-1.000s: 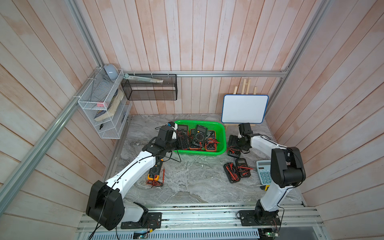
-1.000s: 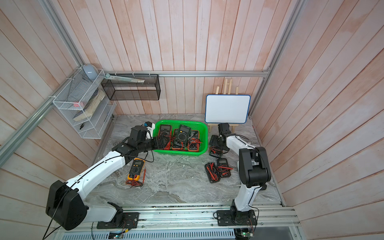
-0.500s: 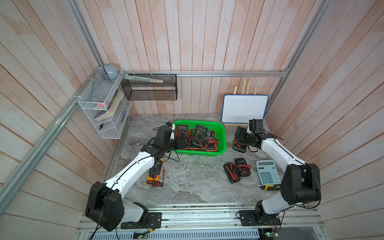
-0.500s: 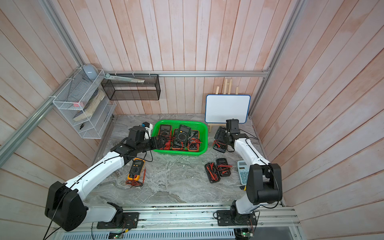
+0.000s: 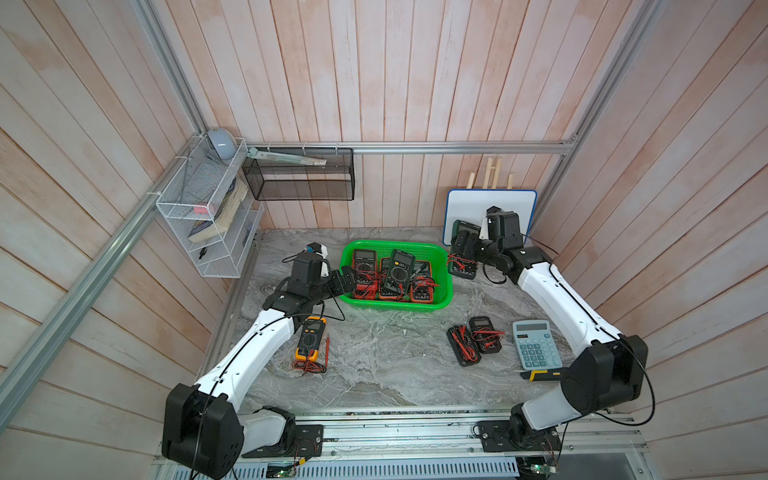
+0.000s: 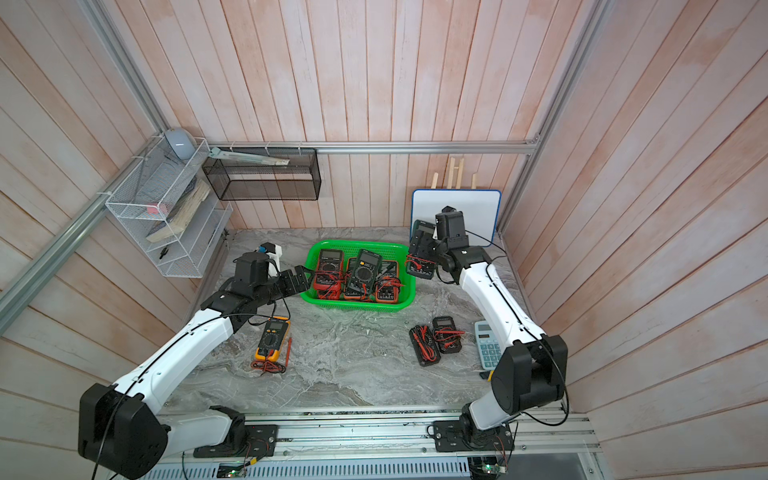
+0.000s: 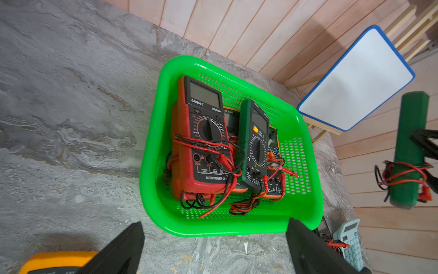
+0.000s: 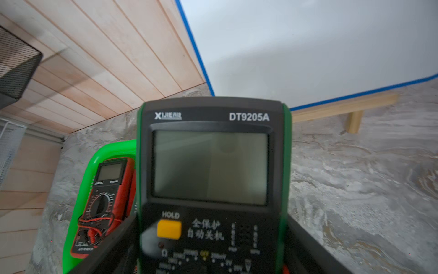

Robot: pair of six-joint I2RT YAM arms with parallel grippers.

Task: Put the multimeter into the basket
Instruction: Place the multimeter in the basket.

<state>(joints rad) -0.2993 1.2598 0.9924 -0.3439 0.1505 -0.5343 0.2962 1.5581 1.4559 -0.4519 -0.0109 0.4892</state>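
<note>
Right gripper [image 5: 467,249]: clenched on the green multimeter [image 8: 213,166], which is held clear of the table [image 5: 374,365], just beside the basket [image 5: 395,306] at its right end, before the whiteboard [image 5: 469,203]. Several meters [image 5: 399,270] are stacked in the basket. Left gripper [image 5: 346,280]: spread wide, empty, at the basket's left end.

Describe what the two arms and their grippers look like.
The left arm and right arm have white rounded shells, black joints and a thin black cable along each. The left gripper and right gripper are black, with flat angular fingers.
</note>
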